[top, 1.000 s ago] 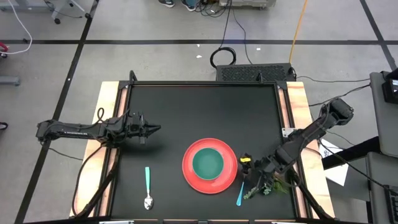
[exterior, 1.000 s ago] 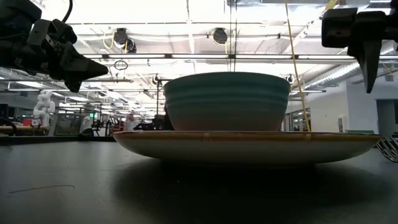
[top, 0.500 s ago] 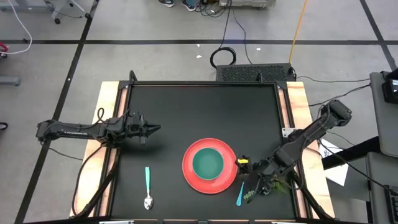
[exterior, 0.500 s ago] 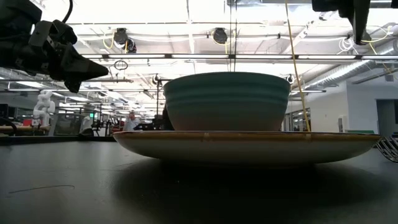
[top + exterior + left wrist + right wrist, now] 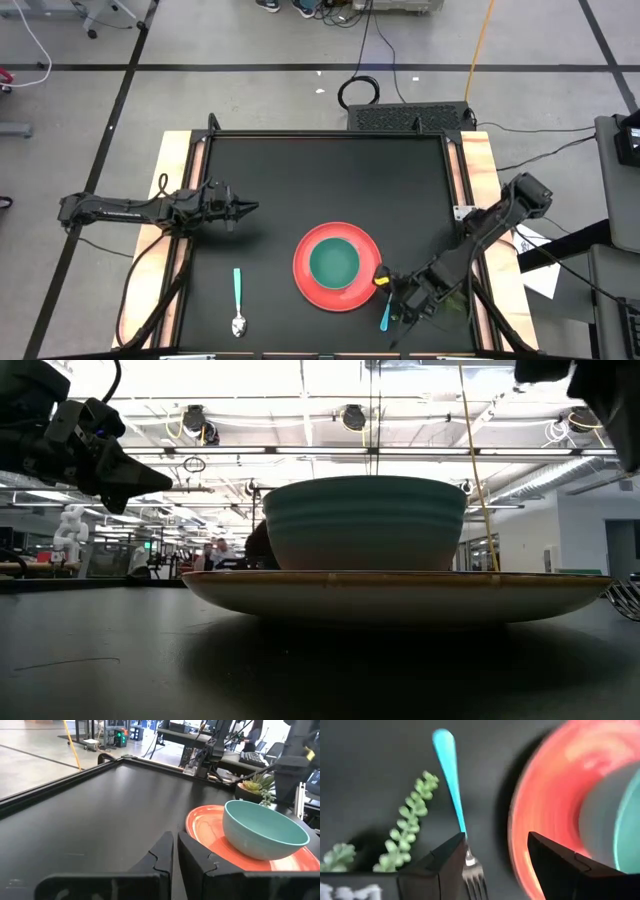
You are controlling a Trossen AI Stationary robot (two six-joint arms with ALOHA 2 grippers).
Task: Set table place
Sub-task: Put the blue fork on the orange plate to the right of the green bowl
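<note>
while my right pincer (image 5: 492, 865) hangs low over the table (image 5: 300, 190) with its jaws spread wide and nothing between them, the teal-handled fork (image 5: 455, 795) lies just under one finger, beside the red plate (image 5: 310, 285). the green bowl (image 5: 334, 262) sits in the plate. a plant sprig (image 5: 405, 825) lies on the fork's far side. my left pincer (image 5: 250, 209) waits shut and empty near the left edge. the spoon (image 5: 238, 298) lies left of the plate.

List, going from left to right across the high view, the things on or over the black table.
left gripper → spoon → red plate with the green bowl on it → fork → right gripper
</note>
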